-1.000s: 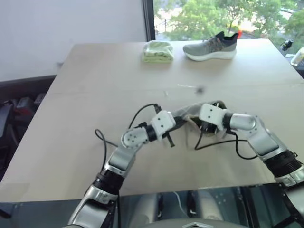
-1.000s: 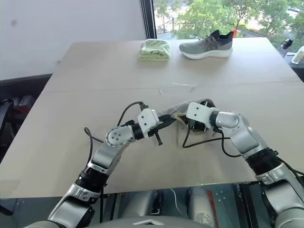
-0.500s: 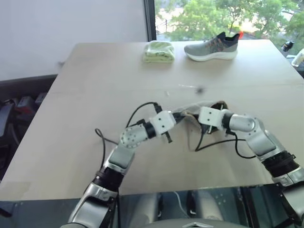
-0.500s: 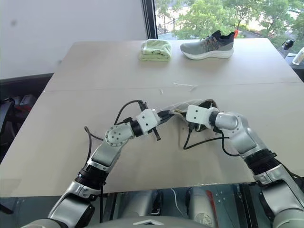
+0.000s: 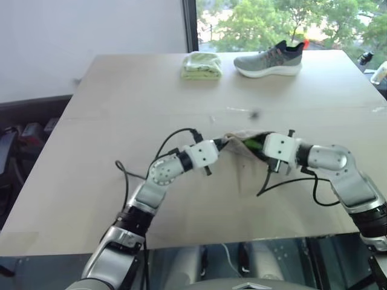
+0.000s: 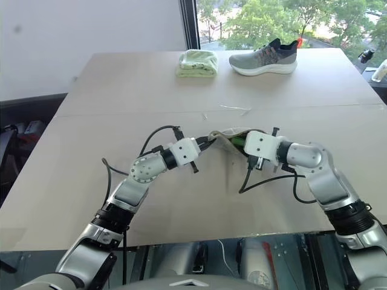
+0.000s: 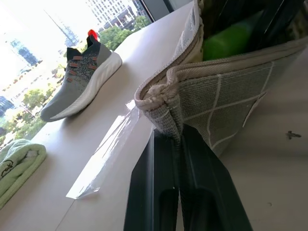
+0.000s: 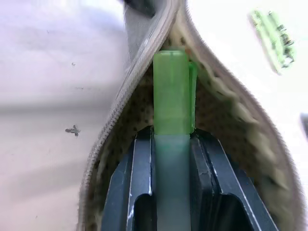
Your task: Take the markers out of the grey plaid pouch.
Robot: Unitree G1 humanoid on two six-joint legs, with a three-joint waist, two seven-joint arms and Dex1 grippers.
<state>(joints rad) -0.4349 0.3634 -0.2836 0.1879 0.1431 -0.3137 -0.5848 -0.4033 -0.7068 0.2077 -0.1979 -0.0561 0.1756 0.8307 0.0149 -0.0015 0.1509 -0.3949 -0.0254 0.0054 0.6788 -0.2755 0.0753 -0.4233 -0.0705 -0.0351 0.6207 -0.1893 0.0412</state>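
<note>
The grey plaid pouch [image 5: 237,141] hangs open just above the middle of the table, stretched between my two grippers. My left gripper [image 7: 179,132] is shut on the pouch's left zipper corner [image 7: 161,94], pinching the fabric. My right gripper [image 8: 172,132] reaches into the pouch mouth from the right and is shut on a yellow-green highlighter [image 8: 172,91], one of the markers. The highlighter's cap end still lies inside the pouch [image 8: 231,120] and shows as a green spot [image 5: 253,143] at the opening. The rest of the pouch's inside is hidden.
A grey sneaker [image 5: 269,59] and a folded light-green cloth [image 5: 201,65] sit at the table's far edge. A clear plastic strip [image 5: 242,110] lies just beyond the pouch. Black cables loop off both wrists.
My right gripper has closed on the highlighter and pulled back to the right and up, drawing it toward the pouch mouth. The left gripper rolled and shifted slightly left, still gripping the pouch.
</note>
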